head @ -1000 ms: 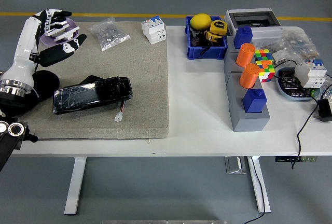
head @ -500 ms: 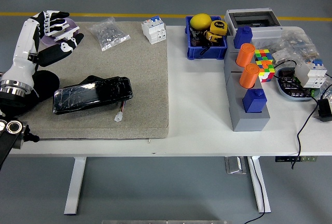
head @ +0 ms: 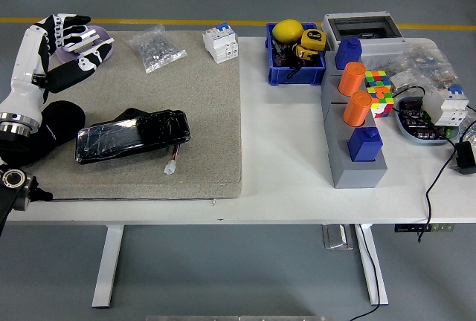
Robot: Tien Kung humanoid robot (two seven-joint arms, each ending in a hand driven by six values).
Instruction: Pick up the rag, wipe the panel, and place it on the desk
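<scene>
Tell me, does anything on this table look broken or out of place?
The black panel on the grey mat looks crinkled and lies askew, with a small white plug trailing loose beside it. On the right, a black cable hangs over the table's near edge. Otherwise, nothing looks spilled.

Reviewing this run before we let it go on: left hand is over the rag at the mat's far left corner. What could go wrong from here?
1. The rag lies mostly under the left hand, at the mat's far left corner; a loose pinch may drop it off the table.
2. The screw bag lies beside the rag; a sweep toward the panel could drag it.
3. The panel's loose white connector might snag the rag while wiping.
</scene>
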